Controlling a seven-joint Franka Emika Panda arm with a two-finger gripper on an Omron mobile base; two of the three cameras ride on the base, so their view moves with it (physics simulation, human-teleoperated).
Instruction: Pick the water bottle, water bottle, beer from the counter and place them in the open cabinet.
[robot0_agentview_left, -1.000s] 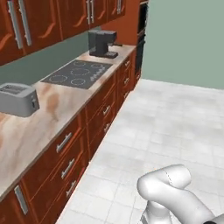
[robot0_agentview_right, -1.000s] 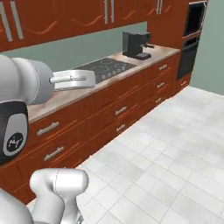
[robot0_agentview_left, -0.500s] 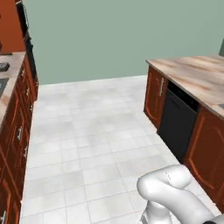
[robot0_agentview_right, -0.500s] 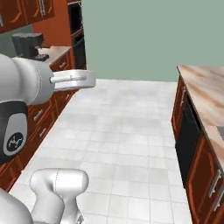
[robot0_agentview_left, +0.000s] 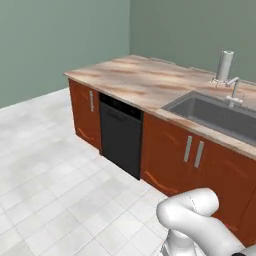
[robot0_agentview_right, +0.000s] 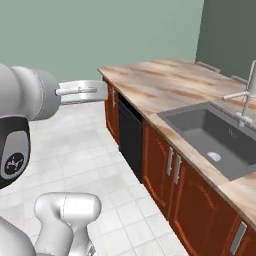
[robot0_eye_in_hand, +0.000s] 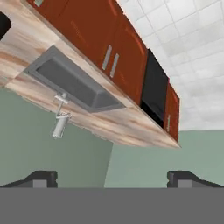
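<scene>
A beige-pink marble-patterned counter with brown veins (robot0_agentview_left: 145, 82) is seen running along the grey-green wall, set on red-brown wooden base cabinets (robot0_agentview_left: 192, 162). A dark grey rectangular sink basin (robot0_agentview_left: 220, 117) is sunk into the counter; a silver metal faucet (robot0_agentview_left: 231, 87) is mounted at its rear edge, with a pale grey cylindrical canister (robot0_agentview_left: 225, 65) standing just beside it. A black dishwasher front (robot0_agentview_left: 120, 135) is fitted between the cabinet doors, left of the sink. White tiled floor (robot0_agentview_left: 45, 170) is spread before the cabinets.

In the hand view the same counter (robot0_eye_in_hand: 113, 124), sink (robot0_eye_in_hand: 70, 85) and faucet (robot0_eye_in_hand: 59, 120) are shown rolled over. The two-finger gripper (robot0_eye_in_hand: 113, 178) is held in open air, jaws spread wide, nothing between them.

The bottles and wall cabinet cannot be located in these views.
</scene>
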